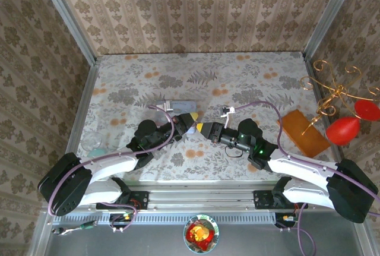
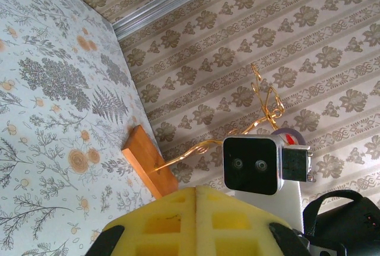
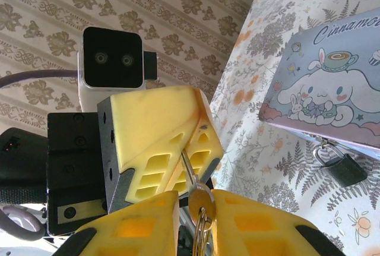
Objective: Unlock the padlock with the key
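**Step in hand: key transfer and re-grip.** The left claw (image 1: 191, 117) and the right claw (image 1: 202, 128) met tip to tip above the desk (image 1: 249, 84). The key (image 3: 202, 199) bridged the two.

- Right claw: narrow, with the key's head and ring seated between its fingers.
- Left claw: fingers pressed together, with the key's blade running into the seam between them.

**Position of the task item.** The padlock (image 3: 347, 170) lay on the desk, ahead of the right claw's tips and off to one side. It was well apart from the key. Its shackle hooked into the edge of the pale blue Cinnamoroll tin (image 3: 320, 89), which sat just beyond the left claw.

**Next move, as judged.** One claw should release, leaving the key's blade exposed and pointing outward. The holding claw should then carry the key down to the padlock and align the blade with the keyway. The keyway's orientation could not be determined. The free claw will probably need to steady the padlock body, because the padlock is small and may shift under insertion force.
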Controlling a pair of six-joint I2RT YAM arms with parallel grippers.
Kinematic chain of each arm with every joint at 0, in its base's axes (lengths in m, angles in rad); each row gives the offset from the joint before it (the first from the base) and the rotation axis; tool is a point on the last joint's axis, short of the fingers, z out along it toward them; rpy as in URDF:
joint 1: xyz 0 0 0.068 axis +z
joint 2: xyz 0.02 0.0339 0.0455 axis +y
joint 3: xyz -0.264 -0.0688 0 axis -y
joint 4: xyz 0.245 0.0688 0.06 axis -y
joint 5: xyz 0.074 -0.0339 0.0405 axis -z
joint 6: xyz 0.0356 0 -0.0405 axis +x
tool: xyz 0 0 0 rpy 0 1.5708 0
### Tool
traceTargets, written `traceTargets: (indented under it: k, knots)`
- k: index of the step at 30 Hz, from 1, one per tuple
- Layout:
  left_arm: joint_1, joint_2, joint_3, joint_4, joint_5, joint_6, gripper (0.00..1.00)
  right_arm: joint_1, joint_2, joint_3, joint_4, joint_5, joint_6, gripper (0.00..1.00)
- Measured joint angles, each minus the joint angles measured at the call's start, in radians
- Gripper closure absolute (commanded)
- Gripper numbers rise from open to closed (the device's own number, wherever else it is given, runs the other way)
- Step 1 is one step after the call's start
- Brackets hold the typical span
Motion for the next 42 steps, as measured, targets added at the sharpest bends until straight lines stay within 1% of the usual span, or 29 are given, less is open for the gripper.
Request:
traceTargets:
  k: [3,9,16,17,20,23,24,26,28,31,33,36,39,42]
  knots:
    - [0.000,0.000,0.000,0.002,0.000,0.000,1.00,0.000,-0.002,0.000,0.000,0.000,0.000,0.79]
    - [0.000,0.000,-0.003,0.013,-0.001,-0.007,1.00,0.000,-0.003,0.000,-0.001,0.002,0.006,0.91]
    - [0.003,0.000,-0.008,0.019,-0.004,-0.008,1.00,0.000,-0.003,0.000,-0.003,0.005,0.008,0.98]
    - [0.006,-0.001,-0.008,0.017,-0.002,-0.007,0.96,0.000,-0.003,0.000,-0.007,0.005,0.008,0.98]
    - [0.015,-0.019,-0.009,-0.021,0.004,-0.006,0.78,0.000,-0.003,0.000,-0.016,0.010,0.007,1.00]
    - [0.078,-0.092,-0.008,-0.189,-0.004,0.018,0.67,0.000,-0.017,0.000,-0.061,0.032,0.005,1.00]
    - [0.105,-0.129,-0.005,-0.275,-0.018,0.037,0.63,0.000,-0.024,0.000,-0.080,0.042,0.003,1.00]
    - [0.146,-0.204,0.000,-0.446,-0.061,0.084,0.59,0.000,-0.036,0.000,-0.114,0.057,0.002,1.00]
    - [0.164,-0.277,0.009,-0.610,-0.108,0.139,0.57,0.000,-0.044,0.000,-0.137,0.068,-0.001,1.00]
    - [0.170,-0.338,0.036,-0.810,-0.171,0.223,0.56,0.000,-0.044,0.000,-0.171,0.075,-0.008,1.00]
    - [0.170,-0.343,0.062,-0.923,-0.213,0.269,0.55,0.001,-0.040,0.000,-0.181,0.075,-0.016,1.00]
    - [0.159,-0.309,0.099,-1.057,-0.289,0.323,0.50,0.006,-0.018,0.002,-0.182,0.075,-0.021,1.00]
    - [0.142,-0.247,0.101,-1.120,-0.341,0.365,0.48,0.011,0.010,0.010,-0.183,0.075,-0.023,1.00]
    - [0.107,-0.169,0.102,-1.143,-0.381,0.396,0.43,0.015,0.023,0.014,-0.185,0.075,-0.023,1.00]
